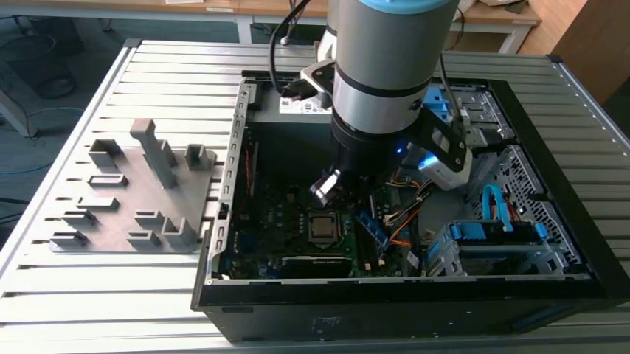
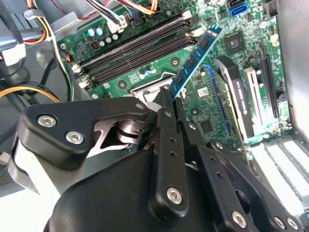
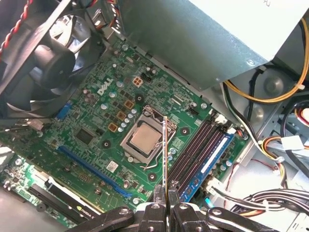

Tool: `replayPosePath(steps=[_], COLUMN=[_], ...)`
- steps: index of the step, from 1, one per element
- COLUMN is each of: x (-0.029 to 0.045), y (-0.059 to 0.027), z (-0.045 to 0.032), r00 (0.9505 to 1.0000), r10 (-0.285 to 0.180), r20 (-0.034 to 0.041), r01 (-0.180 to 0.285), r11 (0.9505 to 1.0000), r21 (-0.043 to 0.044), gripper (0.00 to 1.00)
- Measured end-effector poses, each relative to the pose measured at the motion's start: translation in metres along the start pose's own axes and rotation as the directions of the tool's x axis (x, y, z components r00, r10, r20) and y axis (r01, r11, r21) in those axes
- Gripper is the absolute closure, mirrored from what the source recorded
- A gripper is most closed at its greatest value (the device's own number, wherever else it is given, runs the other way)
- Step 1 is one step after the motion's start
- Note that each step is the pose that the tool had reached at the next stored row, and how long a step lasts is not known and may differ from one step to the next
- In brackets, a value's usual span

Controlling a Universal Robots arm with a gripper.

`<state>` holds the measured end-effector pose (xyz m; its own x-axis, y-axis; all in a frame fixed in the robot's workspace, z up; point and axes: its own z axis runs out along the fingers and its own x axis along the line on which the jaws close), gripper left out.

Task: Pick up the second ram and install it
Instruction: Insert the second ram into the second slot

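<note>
Over the motherboard (image 3: 91, 121), the second ram (image 3: 165, 150) is gripped at one end by the gripper (image 3: 166, 195).
Jaws are clamped narrowly on the stick, which is seen edge-on in the first wrist view between the CPU socket (image 3: 145, 137) and the memory slots (image 3: 195, 150), projecting beyond the fingertips (image 3: 158, 199).

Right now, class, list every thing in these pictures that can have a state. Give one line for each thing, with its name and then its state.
gripper: shut on the held memory stick.
held memory stick: gripped at one end, over the green board, not in a slot.
other memory stick: seated in the slot farthest from the processor.
dark slots: empty.
processor: in its socket, uncovered.
computer case: side open.
</note>
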<state>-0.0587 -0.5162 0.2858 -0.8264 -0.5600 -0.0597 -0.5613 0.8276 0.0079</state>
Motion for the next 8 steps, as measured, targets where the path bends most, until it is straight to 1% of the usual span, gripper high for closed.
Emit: replayPosePath(steps=[8], x=[0.0000], y=[0.0000], z=[0.0001], r00=[0.9991], r10=[0.042], r20=[0.0003], r01=[-0.042], r11=[0.9991], r21=[0.0026], gripper=[0.86])
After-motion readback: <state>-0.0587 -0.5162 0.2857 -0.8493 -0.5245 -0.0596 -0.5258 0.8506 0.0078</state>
